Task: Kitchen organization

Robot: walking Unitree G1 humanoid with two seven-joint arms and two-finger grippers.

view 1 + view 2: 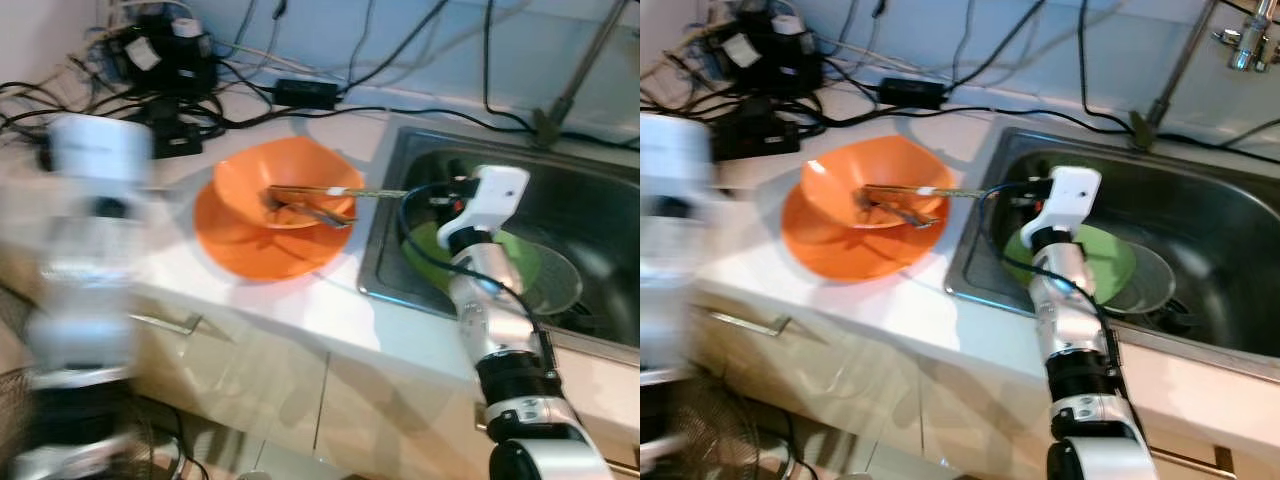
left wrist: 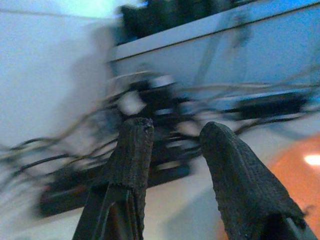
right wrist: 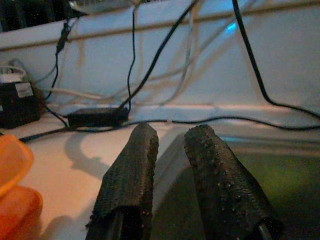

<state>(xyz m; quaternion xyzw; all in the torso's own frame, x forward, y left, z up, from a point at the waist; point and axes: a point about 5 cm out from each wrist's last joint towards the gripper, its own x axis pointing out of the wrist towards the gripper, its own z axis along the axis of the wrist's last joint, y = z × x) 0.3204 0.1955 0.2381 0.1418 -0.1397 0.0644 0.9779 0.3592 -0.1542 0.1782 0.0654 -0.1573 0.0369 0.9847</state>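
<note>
At nine o'clock in the head view, the left arm is being blurred by motion beside the white counter. Seen along the left gripper, its two black fingers are being held apart with nothing between them, aimed toward a tangle of black cables and power bricks at eleven o'clock on the counter.

At the centre, an orange bowl is resting tilted on an orange plate, with chopsticks and a spoon lying in the bowl and the chopstick tips reaching past the rim toward three o'clock.

At three o'clock, the steel sink is holding a green plate and a clear lid or dish. The right arm is being stretched over the sink's near edge; the right gripper is seen with its fingers slightly parted and empty, pointing across the counter toward a black adapter and the back wall.

As a judgement, the chopsticks are likely to be knocked if the right arm is swung toward nine o'clock, and the tilted bowl could be tipped off the plate. The cables could be snagged by the fast-moving left arm.
</note>
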